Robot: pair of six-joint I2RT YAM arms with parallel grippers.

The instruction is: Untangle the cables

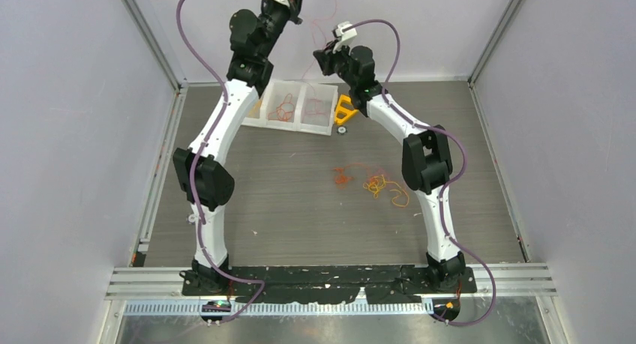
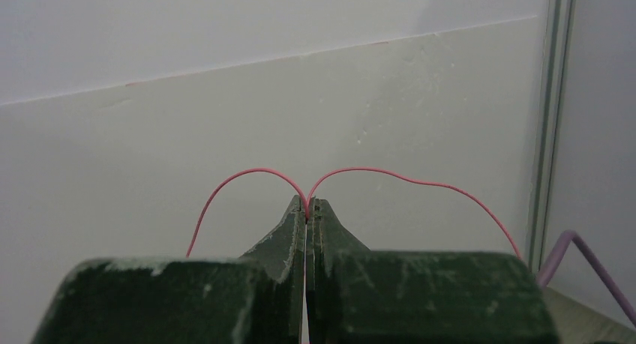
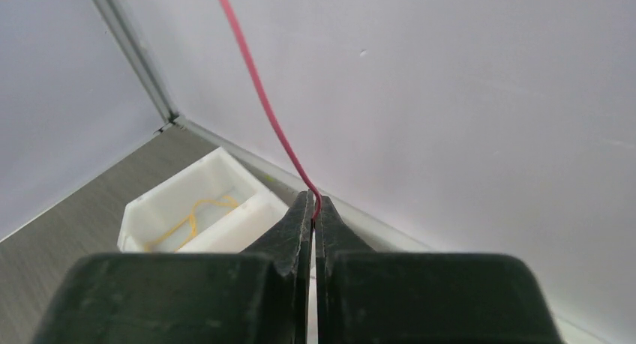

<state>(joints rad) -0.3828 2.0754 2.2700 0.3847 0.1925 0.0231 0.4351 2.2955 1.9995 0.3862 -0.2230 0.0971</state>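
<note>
Red cable [image 2: 360,169] pinched in both closed jaws.

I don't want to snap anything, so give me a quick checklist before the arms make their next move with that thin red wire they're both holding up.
1. The left gripper is shut on the thin red wire strand: ok.
2. The right gripper is also shut on the red strand: ok.
3. Slack in the strand: ok, it arcs loosely on both sides of the left gripper.
4. Strand free of the orange and yellow wire clump on the table: cannot tell, too thin from above.
5. Both grippers raised above the white plastic compartment tray: ok.
</note>
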